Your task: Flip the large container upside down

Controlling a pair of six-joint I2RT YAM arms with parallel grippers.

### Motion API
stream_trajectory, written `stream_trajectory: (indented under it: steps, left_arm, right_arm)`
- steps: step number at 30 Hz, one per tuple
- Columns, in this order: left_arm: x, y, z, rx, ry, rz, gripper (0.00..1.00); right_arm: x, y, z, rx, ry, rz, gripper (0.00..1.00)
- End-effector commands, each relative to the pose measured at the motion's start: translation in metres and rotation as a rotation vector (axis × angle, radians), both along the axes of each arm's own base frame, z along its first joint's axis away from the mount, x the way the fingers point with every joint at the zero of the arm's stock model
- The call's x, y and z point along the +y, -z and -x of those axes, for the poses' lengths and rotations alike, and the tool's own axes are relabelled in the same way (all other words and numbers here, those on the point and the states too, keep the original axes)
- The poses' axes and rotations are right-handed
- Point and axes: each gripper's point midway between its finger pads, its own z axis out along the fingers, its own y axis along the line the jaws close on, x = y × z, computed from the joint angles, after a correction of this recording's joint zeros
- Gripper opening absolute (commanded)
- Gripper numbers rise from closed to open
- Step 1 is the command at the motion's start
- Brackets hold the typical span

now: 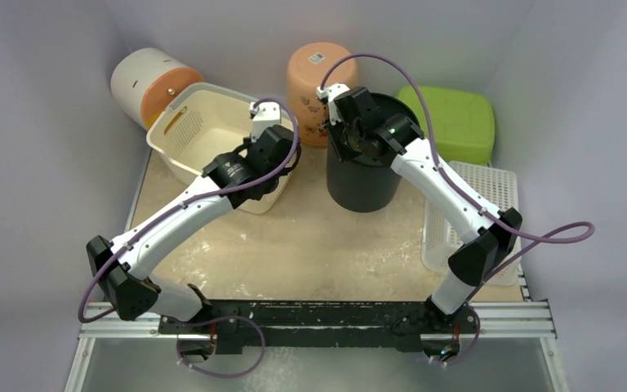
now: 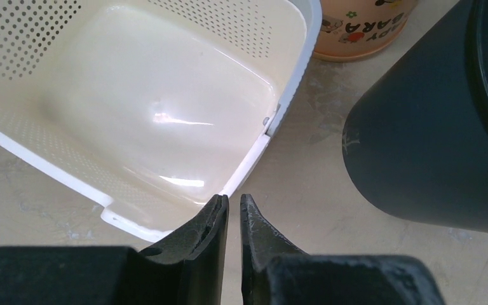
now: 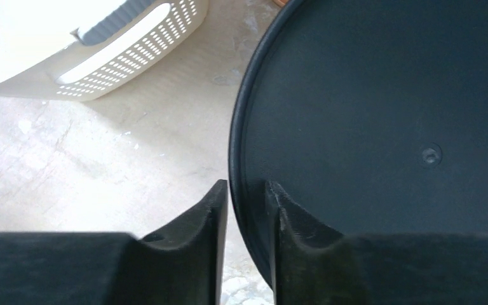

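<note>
Soft, even overhead light; faint shadows. Glare streaks inside basket (image 2: pixel 165 121). Bin (image 3: pixel 387 127) near black, detail lost. Wrist views slightly soft.

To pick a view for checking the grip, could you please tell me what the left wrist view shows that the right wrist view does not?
Left wrist only: the cream basket's inside, the orange container and the left claw, slightly parted. Right wrist only: the right claw straddling the black container's rim, and the basket's handle slot. Both: the basket, the black container and the table.
</note>
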Motion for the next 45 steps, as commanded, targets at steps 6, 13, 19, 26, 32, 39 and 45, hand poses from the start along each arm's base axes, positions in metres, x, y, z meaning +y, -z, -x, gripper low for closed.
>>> stream_trajectory:
  steps: [6, 13, 19, 26, 32, 39, 45]
  left_arm:
    - [0.008, -0.023, 0.002, -0.053, -0.008, 0.011, 0.14]
    - [0.015, -0.028, 0.008, -0.067, -0.02, 0.032, 0.15]
    - [0.016, -0.024, 0.011, -0.053, -0.012, 0.032, 0.15]
    - [0.014, -0.015, 0.01, -0.036, -0.001, 0.009, 0.25]
    - [0.003, -0.005, 0.0, -0.031, 0.03, -0.019, 0.55]
    - [-0.016, 0.011, -0.013, -0.021, 0.142, -0.102, 0.57]
    - [-0.011, 0.042, -0.016, 0.034, 0.21, -0.16, 0.58]
  right_arm:
    - [-0.042, 0.025, 0.006, 0.03, 0.177, 0.089, 0.38]
    - [-0.107, 0.039, 0.001, 0.05, 0.393, 0.048, 0.4]
    - [-0.159, 0.038, 0.001, 0.034, 0.529, 0.067, 0.41]
    - [-0.162, 0.025, 0.01, 0.021, 0.544, 0.031, 0.43]
    - [-0.138, -0.038, 0.0, -0.118, 0.391, -0.11, 0.51]
    - [-0.11, -0.098, 0.002, -0.198, 0.267, -0.275, 0.53]
    - [-0.108, -0.125, 0.003, -0.245, 0.244, -0.306, 0.55]
